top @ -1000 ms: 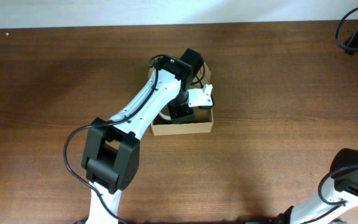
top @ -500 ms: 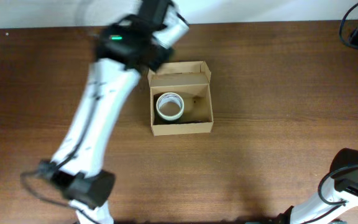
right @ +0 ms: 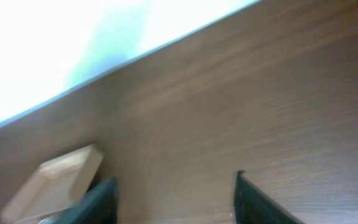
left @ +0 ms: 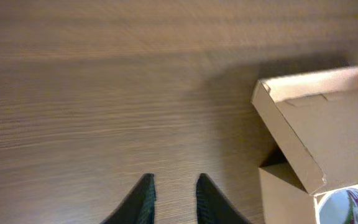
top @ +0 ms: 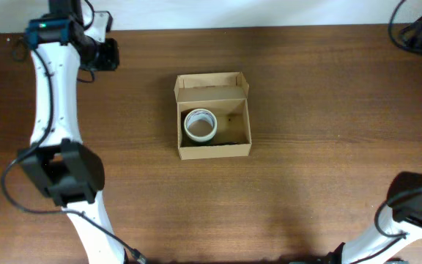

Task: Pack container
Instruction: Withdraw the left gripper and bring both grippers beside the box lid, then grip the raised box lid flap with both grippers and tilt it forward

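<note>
Well, the tan rectangular cardboard box (top: 215,150) holds a white tape roll (top: 200,125). Left gripper (left: 174,180) is barely parted and right gripper (right: 176,177) is half open, both empty.

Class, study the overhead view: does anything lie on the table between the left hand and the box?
Nothing visible does. Only the table shows between the left hand and the open box, which holds a tape roll.

The table (top: 321,110) is of dark brown wood with a fine grain. One open cardboard box (top: 215,151) stands on it, near the middle.
</note>
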